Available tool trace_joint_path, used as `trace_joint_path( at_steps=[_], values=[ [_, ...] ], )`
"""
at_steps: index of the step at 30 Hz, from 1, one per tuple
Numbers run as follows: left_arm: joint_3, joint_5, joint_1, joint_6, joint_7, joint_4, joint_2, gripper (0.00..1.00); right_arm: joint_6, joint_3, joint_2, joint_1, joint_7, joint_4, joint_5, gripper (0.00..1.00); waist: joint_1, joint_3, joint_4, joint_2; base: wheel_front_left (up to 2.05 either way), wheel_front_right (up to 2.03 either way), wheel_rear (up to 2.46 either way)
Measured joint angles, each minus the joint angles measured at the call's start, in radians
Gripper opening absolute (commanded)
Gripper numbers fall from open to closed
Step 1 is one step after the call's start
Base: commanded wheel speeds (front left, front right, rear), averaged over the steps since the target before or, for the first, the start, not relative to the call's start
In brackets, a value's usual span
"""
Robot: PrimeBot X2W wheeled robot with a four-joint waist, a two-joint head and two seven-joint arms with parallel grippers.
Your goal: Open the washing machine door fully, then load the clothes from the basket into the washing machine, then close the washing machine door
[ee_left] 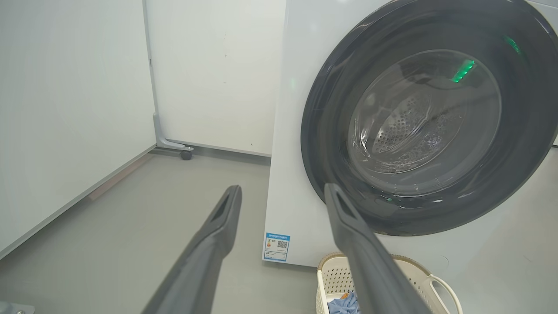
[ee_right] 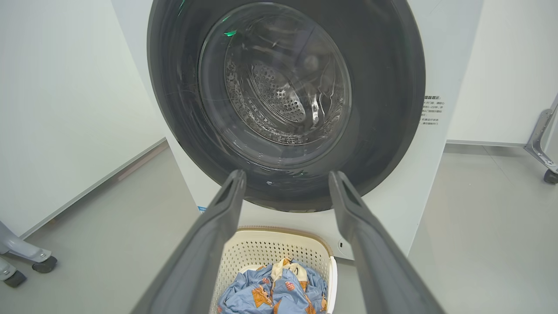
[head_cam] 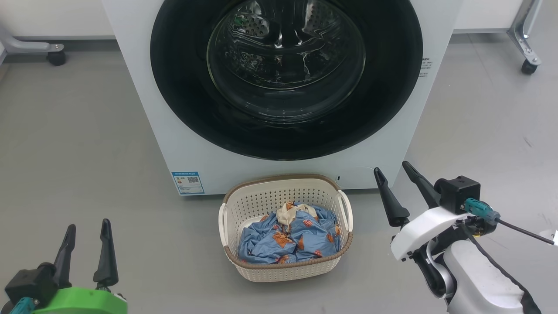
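a smooth matte grey floor (head_cam: 65, 131) spreads across the room, with faint scuff marks towards the right. plain white wall panels (ee_left: 65, 109) stand upright around it and meet it along a thin grey base strip. a grey metal foot on a black caster wheel (head_cam: 56, 56) rests at the far left, and a second grey caster foot (head_cam: 528, 66) rests at the far right. the light is even and soft, and shadows are weak.

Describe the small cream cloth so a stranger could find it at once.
Find the white washing machine. On the floor before it stands a cream perforated basket of blue printed clothes. The cream cloth lies on top, the one plain pale piece.
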Motion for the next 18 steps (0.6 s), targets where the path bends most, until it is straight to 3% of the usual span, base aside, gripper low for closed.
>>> trace_joint_path(
  at_steps=[18],
  values=[
    [0.018,0.012,0.000,-0.001,0.000,0.009,-0.006,1.00,0.002,-0.018,0.010,0.000,0.000,0.003,-0.019,1.00,0.0000,0.001,-0.002,0.0000,0.03,0.03,-0.06]
  ],
)
